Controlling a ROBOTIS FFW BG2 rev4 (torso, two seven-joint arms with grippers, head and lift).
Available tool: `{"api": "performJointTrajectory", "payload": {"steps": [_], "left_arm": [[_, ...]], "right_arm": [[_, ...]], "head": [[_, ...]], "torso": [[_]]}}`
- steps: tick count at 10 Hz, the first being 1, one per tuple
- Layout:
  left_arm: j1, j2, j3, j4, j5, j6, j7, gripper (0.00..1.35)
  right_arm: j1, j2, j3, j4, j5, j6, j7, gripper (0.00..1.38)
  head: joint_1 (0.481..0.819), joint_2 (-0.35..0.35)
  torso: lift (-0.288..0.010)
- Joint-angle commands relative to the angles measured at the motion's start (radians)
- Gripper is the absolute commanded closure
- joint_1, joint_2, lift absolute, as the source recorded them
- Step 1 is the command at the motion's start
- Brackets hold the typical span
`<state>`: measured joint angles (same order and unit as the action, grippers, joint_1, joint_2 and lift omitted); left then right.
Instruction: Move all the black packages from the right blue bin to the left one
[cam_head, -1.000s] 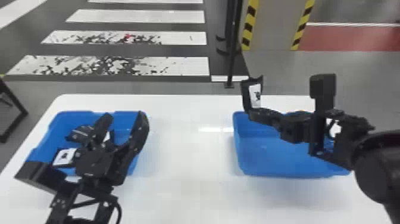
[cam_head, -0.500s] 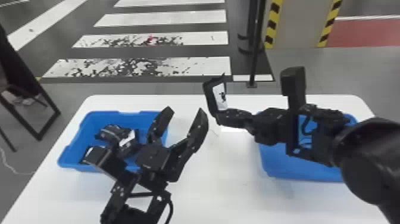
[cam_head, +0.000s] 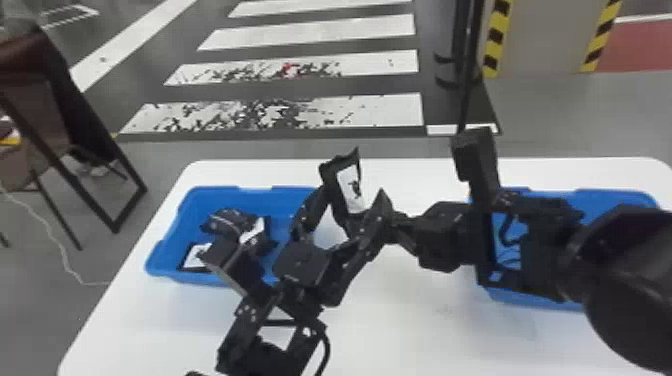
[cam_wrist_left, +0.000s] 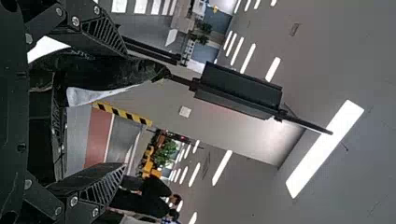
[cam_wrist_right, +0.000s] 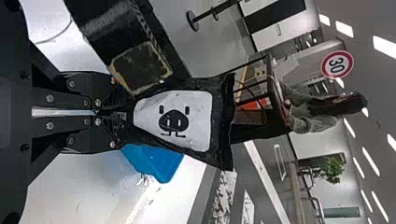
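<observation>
Smooth wht table (cam_head: 415, 330); R end effector (cam_head: 397, 227) pinches crinkly pkg (cam_wrist_right: 198, 126).

black package (cam_head: 352, 187) with a goofy pig face on white, pretty much upright in my right gripper (cam_head: 395, 227), more black packages (cam_head: 197, 256) loose in the left blue bin (cam_head: 192, 212), right blue bin (cam_head: 620, 198) partly hidden

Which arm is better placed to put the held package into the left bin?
Left, likely: the left gripper, open around the black package, is nearer the left blue bin; the right gripper, pinching the package, comes from farther right.
</observation>
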<state>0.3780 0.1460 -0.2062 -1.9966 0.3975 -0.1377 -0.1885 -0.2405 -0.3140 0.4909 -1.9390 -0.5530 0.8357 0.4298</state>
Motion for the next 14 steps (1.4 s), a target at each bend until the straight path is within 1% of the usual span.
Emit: {"api": "performJointTrajectory", "payload": {"steps": [1, 2, 3, 4, 5, 6, 7, 10, 11, 12, 13, 14], "left_arm": [[0.005, -0.003, 0.011, 0.000, -0.005, 0.015, 0.000, 0.23], [0.007, -0.006, 0.023, 0.000, -0.017, 0.015, 0.001, 0.25], [0.010, -0.008, 0.033, 0.000, -0.025, 0.025, 0.001, 0.50], [0.015, -0.013, 0.057, -0.002, -0.080, 0.042, 0.001, 0.97], [0.039, -0.016, 0.085, -0.071, -0.148, 0.111, 0.021, 1.23], [0.051, -0.014, 0.095, -0.106, -0.164, 0.167, 0.024, 1.23], [0.054, -0.014, 0.095, -0.118, -0.164, 0.194, 0.024, 1.23], [0.049, -0.016, 0.104, -0.125, -0.154, 0.219, 0.024, 1.23], [0.034, -0.020, 0.126, -0.123, -0.168, 0.221, 0.026, 1.23], [0.010, -0.029, 0.164, -0.086, -0.218, 0.201, 0.046, 1.23], [-0.039, -0.043, 0.226, 0.002, -0.254, 0.172, 0.049, 1.23], [-0.088, -0.054, 0.298, 0.076, -0.334, 0.135, 0.063, 1.23]], "right_arm": [[0.000, -0.002, 0.038, -0.013, -0.025, 0.011, -0.002, 1.11], [0.000, -0.004, 0.055, -0.013, -0.035, 0.013, -0.003, 1.11], [0.000, -0.005, 0.057, -0.011, -0.037, 0.013, -0.003, 1.11], [0.000, -0.007, 0.055, -0.016, -0.041, 0.011, -0.003, 1.11], [0.000, -0.007, 0.055, -0.016, -0.047, -0.001, -0.003, 1.11], [0.002, -0.007, 0.055, -0.009, -0.055, -0.014, -0.003, 1.11], [0.000, -0.007, 0.055, -0.004, -0.057, -0.018, -0.003, 1.11], [-0.012, -0.002, 0.042, 0.011, -0.067, -0.055, -0.003, 1.11], [-0.015, 0.001, 0.030, 0.036, -0.087, -0.072, -0.003, 1.01], [-0.003, 0.001, 0.006, 0.053, -0.089, -0.090, -0.002, 0.87], [0.015, 0.001, -0.030, 0.065, -0.093, -0.102, 0.009, 0.40], [0.042, 0.001, -0.068, 0.068, -0.095, -0.109, 0.018, 0.07]], "head": [[0.695, 0.211], [0.695, 0.221], [0.695, 0.239], [0.695, 0.254], [0.695, 0.265], [0.695, 0.277], [0.695, 0.283], [0.695, 0.283], [0.695, 0.282], [0.695, 0.282], [0.695, 0.288], [0.695, 0.301]], "torso": [[-0.140], [-0.140], [-0.140], [-0.140], [-0.140], [-0.140], [-0.140], [-0.140], [-0.140], [-0.140], [-0.140], [-0.140]]}}
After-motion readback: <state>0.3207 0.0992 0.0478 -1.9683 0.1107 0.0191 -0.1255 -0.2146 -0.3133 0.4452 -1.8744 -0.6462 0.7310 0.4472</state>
